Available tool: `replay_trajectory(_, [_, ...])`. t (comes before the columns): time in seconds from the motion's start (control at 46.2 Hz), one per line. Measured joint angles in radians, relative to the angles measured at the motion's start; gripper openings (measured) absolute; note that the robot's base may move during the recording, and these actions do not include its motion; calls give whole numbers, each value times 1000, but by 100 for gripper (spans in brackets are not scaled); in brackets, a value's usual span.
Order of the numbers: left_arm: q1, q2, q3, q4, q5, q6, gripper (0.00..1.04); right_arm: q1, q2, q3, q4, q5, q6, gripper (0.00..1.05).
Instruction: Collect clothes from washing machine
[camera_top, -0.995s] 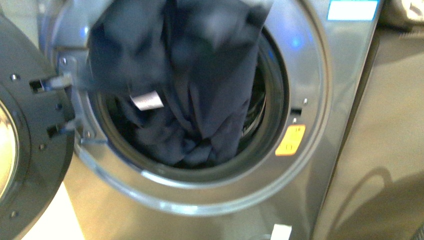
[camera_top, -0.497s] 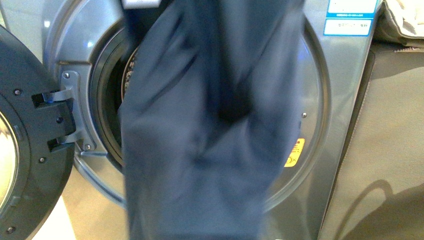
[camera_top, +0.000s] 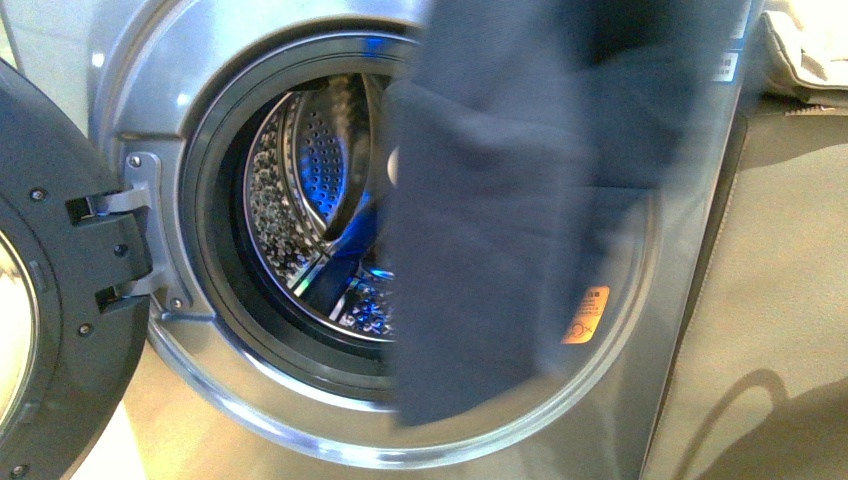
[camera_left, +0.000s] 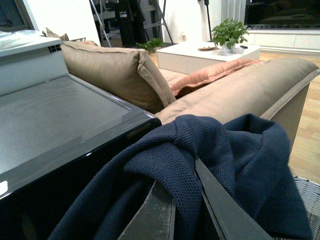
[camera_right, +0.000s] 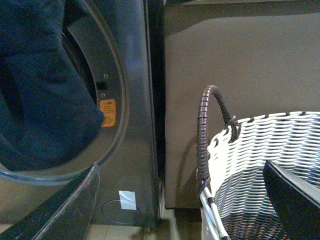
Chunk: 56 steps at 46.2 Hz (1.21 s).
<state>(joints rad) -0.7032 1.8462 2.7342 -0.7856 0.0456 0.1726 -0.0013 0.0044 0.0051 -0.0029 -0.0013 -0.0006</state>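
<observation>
Out of the wash: I hold the navy garment (camera_top: 520, 200) in the air in front of the washing machine (camera_top: 640, 400). It hangs clear of the porthole and covers the right side of the opening, down to just beside the orange sticker (camera_top: 585, 315). My left gripper (camera_left: 182, 175) is closed on a bunched fold of the knit, and the cloth spills over both fingers. My right gripper (camera_right: 181, 167) is spread wide with nothing between its fingers, and it hovers above the woven basket (camera_right: 270, 145), which stands beside the machine.

The door (camera_top: 70, 300) is swung fully open to the left. The part of the perforated drum (camera_top: 300, 200) that shows is bare steel with no fabric in it. The hanging cloth hides the rest, so I cannot say the drum is empty. The sofa (camera_left: 240, 95) lies beyond the machine's top.

By my reckoning the extraction is done and the delivery is left. The garment has to be carried over the basket and let go there. After that, the hidden half of the drum needs a look for anything left behind.
</observation>
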Motion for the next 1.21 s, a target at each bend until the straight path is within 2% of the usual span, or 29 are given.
replay_trajectory(0.086, [1, 45, 63, -20, 0, 0, 7, 0, 0, 0, 0, 0, 0, 97])
replay_trajectory(0.389, [3, 48, 84, -20, 0, 1, 7, -4, 2, -1, 6, -19, 11, 97])
replay_trajectory(0.432, [3, 48, 84, -20, -1, 2, 7, -75, 40, -9, 168, -247, 117, 97])
replay_trajectory(0.476, [3, 48, 84, -20, -1, 2, 7, -132, 77, -3, 320, -432, 218, 97])
replay_trajectory(0.497, [3, 48, 84, -20, -1, 2, 7, -147, 90, -3, 371, -490, 261, 97])
replay_trajectory(0.584, [3, 48, 84, -20, -3, 3, 7, -165, 137, 0, 497, -617, 382, 97])
replay_trajectory(0.627, [3, 48, 85, -20, -6, 3, 7, -166, 172, 5, 552, -648, 432, 97])
replay_trajectory(0.714, [3, 48, 85, -20, -5, 3, 7, -151, 224, 42, 610, -646, 479, 97])
replay_trajectory(0.843, [3, 48, 85, -20, -7, 4, 7, -50, 354, 150, 741, -619, 479, 97])
replay_trajectory(0.995, [3, 48, 85, -20, -7, 4, 7, 26, 506, 234, 853, -616, 448, 97])
replay_trajectory(1.211, [3, 48, 85, -20, -6, 3, 7, 55, 780, 350, 1008, -613, 407, 97])
